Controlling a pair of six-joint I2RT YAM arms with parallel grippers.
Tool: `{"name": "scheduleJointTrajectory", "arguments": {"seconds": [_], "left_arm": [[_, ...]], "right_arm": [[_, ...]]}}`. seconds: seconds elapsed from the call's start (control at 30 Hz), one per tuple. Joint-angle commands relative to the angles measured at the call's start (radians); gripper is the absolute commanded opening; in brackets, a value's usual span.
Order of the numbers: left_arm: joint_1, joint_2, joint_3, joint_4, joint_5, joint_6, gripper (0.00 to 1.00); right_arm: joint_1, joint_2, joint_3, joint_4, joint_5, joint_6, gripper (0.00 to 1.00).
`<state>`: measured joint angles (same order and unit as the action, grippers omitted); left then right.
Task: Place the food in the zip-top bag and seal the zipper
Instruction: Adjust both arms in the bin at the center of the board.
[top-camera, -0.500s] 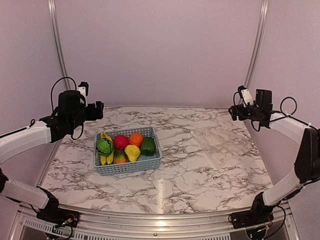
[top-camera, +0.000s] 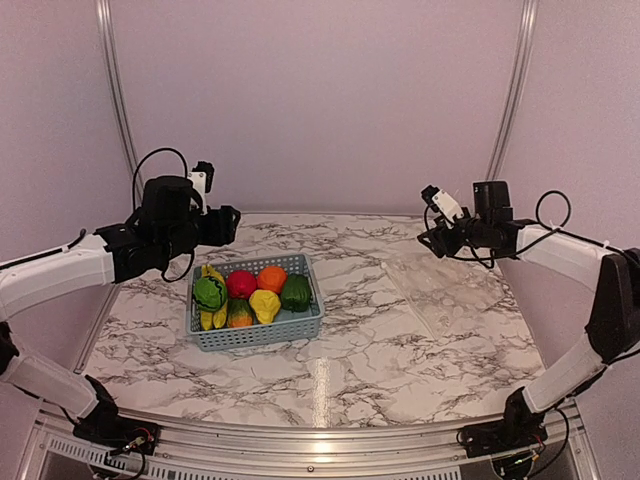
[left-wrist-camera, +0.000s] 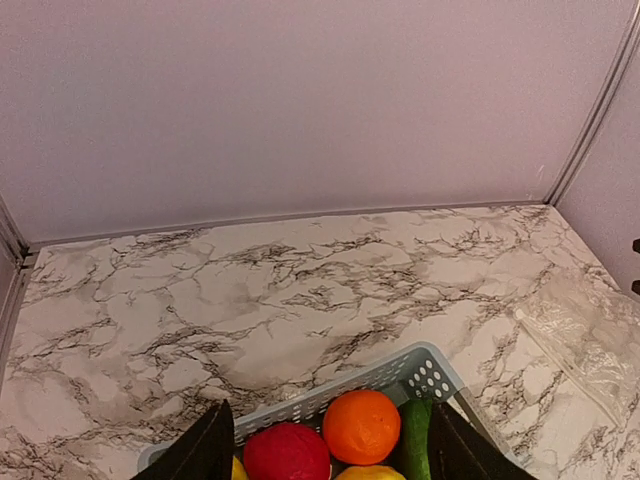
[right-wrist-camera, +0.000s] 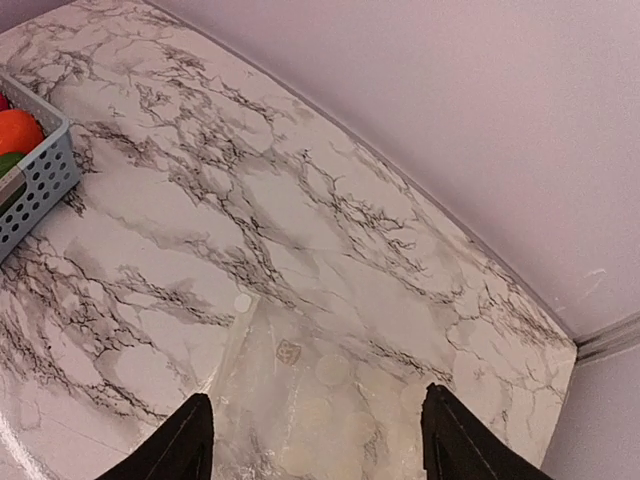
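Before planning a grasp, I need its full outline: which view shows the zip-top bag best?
Top external: the whole zip-top bag shows, lying flat. Right wrist is closer but cuts part off; left wrist catches only one end.

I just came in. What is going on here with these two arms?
Two robot arms are set to pack toy food into a clear bag, but nothing is packed yet. The food lies in a basket on the table, and the open left gripper hangs near its far edge. The bag lies flat, with the open right gripper above it.
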<state>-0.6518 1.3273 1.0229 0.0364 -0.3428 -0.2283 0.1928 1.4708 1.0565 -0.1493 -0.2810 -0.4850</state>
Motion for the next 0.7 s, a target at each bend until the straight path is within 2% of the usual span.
{"name": "scheduleJointTrajectory", "arguments": {"seconds": [0.0,0.1,0.27,0.5,0.6,0.67], "left_arm": [[-0.079,0.003,0.008,-0.159,-0.019,-0.201,0.67],[-0.145,-0.010,-0.053,-0.190,-0.038,-0.311,0.64],[-0.276,-0.018,-0.141,-0.222,-0.072,-0.459,0.62],[-0.456,-0.006,-0.193,-0.251,-0.107,-0.620,0.55],[-0.484,0.019,-0.205,-0.258,-0.081,-0.692,0.53],[-0.485,0.028,-0.233,-0.260,-0.093,-0.792,0.56]], "right_arm": [[0.144,0.069,0.063,-0.081,-0.005,-0.137,0.65],[0.239,0.124,0.084,-0.076,0.011,-0.167,0.64],[0.327,0.229,0.161,-0.061,-0.005,-0.156,0.63],[0.337,0.454,0.361,-0.021,0.005,-0.023,0.58],[0.342,0.552,0.452,-0.045,0.003,0.008,0.57],[0.352,0.596,0.492,-0.060,0.001,0.006,0.55]]}}
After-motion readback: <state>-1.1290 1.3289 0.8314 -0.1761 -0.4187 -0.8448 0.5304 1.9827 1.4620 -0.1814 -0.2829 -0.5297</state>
